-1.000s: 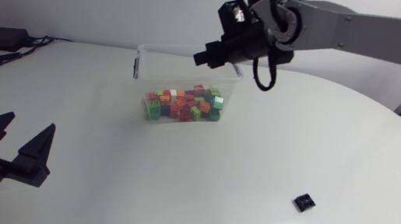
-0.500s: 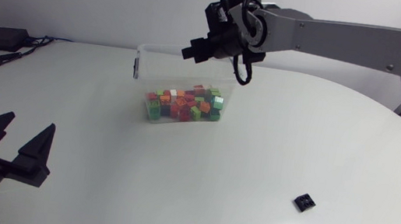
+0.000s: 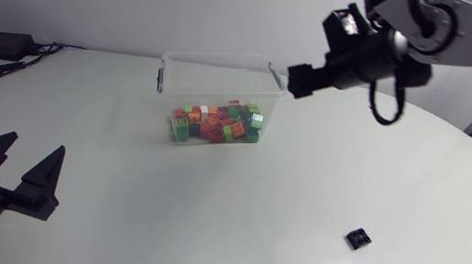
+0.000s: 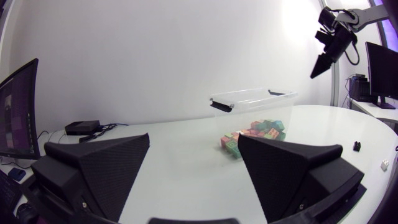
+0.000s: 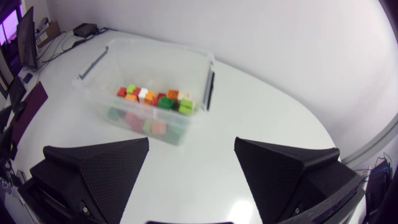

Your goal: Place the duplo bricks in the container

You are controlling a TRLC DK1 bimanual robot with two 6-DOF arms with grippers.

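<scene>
At 11 o'clock on the white surface (image 3: 206,211), clear container (image 3: 216,78) part-filled with coloured duplo bricks (image 3: 217,122). Alone at 4 o'clock, well apart, one black brick (image 3: 358,237). Raised just beside the container's 3 o'clock rim, right hand (image 3: 297,78), fingers wide, holding nothing. Raised at 8 o'clock, left hand (image 3: 33,145), likewise wide and empty.
</scene>
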